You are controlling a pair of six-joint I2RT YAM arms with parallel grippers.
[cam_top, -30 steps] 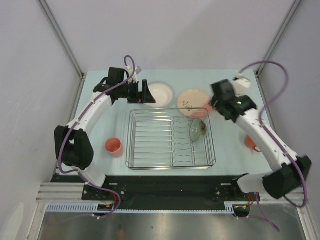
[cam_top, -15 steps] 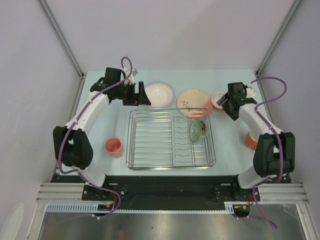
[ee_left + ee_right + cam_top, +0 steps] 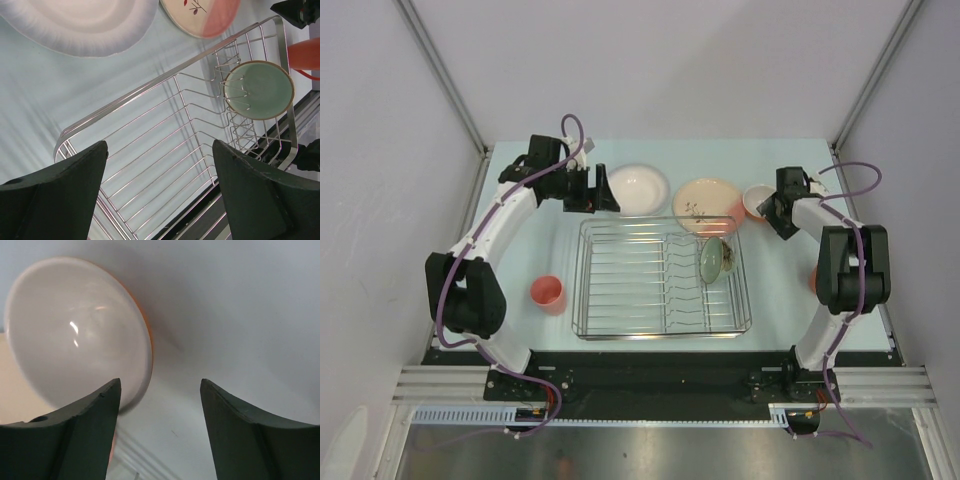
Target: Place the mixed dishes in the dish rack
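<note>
Status: early. One of the six dishes I can count is loaded. The pale green bowl (image 3: 717, 260) is in the dish rack (image 3: 620, 290), standing on edge among the prongs at the right end. The rest of the rack is bare wire.

Still out on the tabletop (image 3: 780, 300):
- white plate (image 3: 638, 188), just beyond the rack's far-left corner
- pinkish plate with a twig print (image 3: 705, 200), beyond the far rail. Its near edge seems to overlap the rail; can't tell if it touches.
- orange bowl with white inside (image 3: 75, 335), just right of that plate
- coral-pink cup (image 3: 548, 293), upright, left of the rack
- orange cup (image 3: 817, 282), right of the rack, mostly hidden behind the right arm

Left claw (image 3: 159, 145): wide open and empty, hovering over the rack's far-left corner beside the white plate, touching nothing.

Right claw (image 3: 160, 382): open, nothing gripped. Its jaws straddle the orange bowl's rim, one finger over the white inside and the other outside over bare tabletop. The wrist view shows no contact.

My read: the orange bowl is the dish in hand. A pinch on the rim comes next, then a lift across to the rack. The white plate looks like the left arm's candidate. Five dishes to go, plenty of free slots.
</note>
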